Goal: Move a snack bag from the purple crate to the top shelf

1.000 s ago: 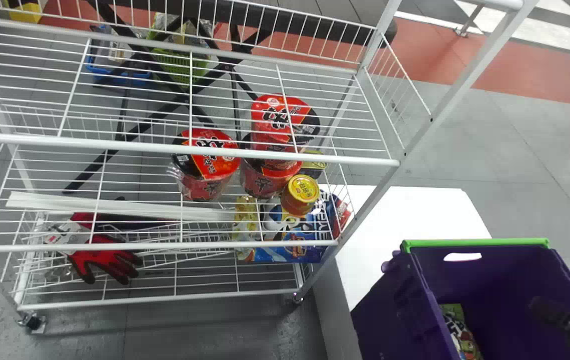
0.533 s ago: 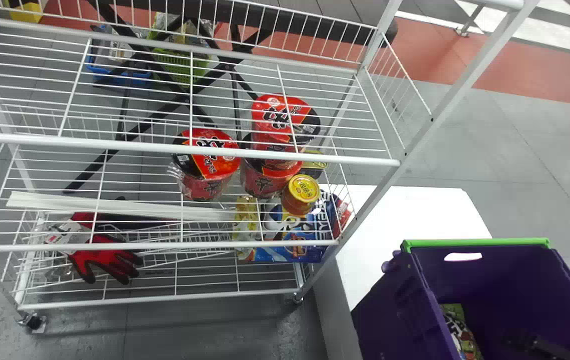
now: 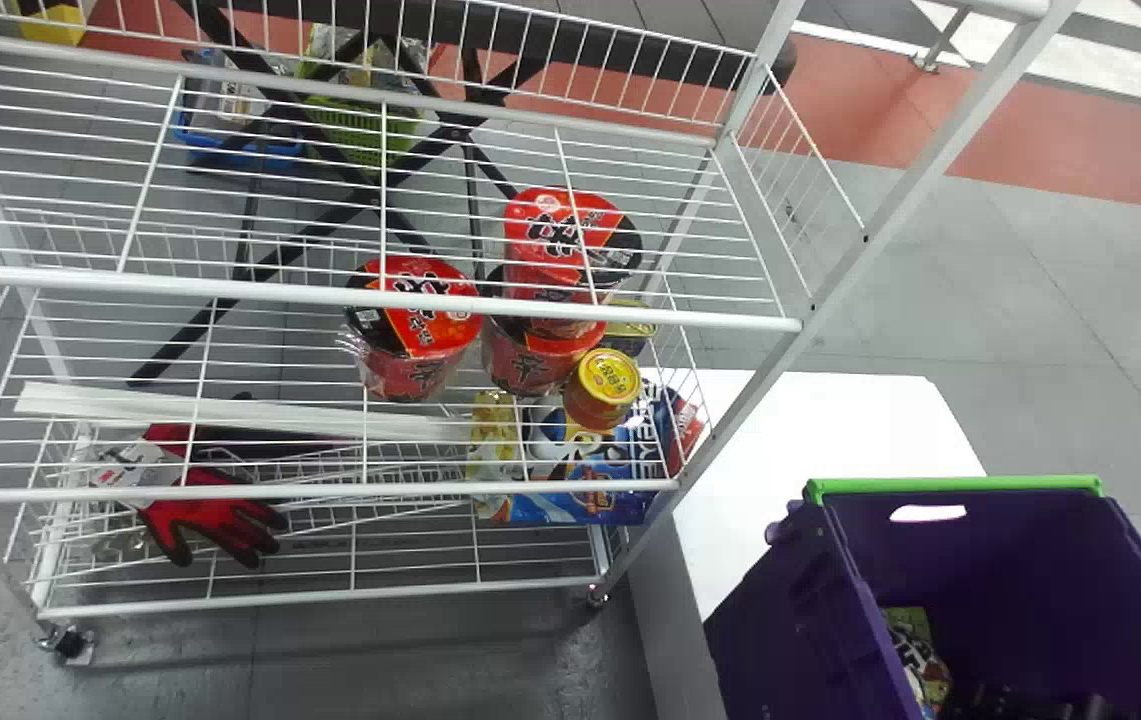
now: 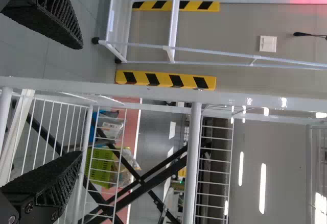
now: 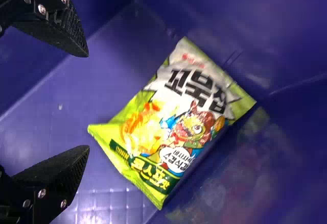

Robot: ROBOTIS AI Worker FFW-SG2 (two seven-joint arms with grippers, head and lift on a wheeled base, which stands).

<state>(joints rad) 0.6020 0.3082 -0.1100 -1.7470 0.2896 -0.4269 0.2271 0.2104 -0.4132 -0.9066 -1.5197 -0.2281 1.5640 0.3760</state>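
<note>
Nearest us, our right gripper (image 5: 88,101) is down inside the purple crate (image 3: 780,620), its two fingers parted and nothing clasped between them. Ahead of them, the snack bag (image 5: 173,127) lies flat on the crate's floor, printed face up, just beside the wall on the rack side. Our left gripper (image 4: 82,99) waits near the left end of the rack, its fingers also spread, holding nothing. We judge that we are only at the start: the reach into the crate looks mostly done, while the grasp, the lift over the green rim (image 3: 950,487), the carry and the release are all left. Past the crate, beyond the near edge of the white table (image 3: 830,420), stands the wire rack, with red noodle cups (image 3: 415,310) on a lower tier. Farther up is what we take for the top shelf (image 3: 330,297), where the bag should finish, set back from the front rail.
</note>
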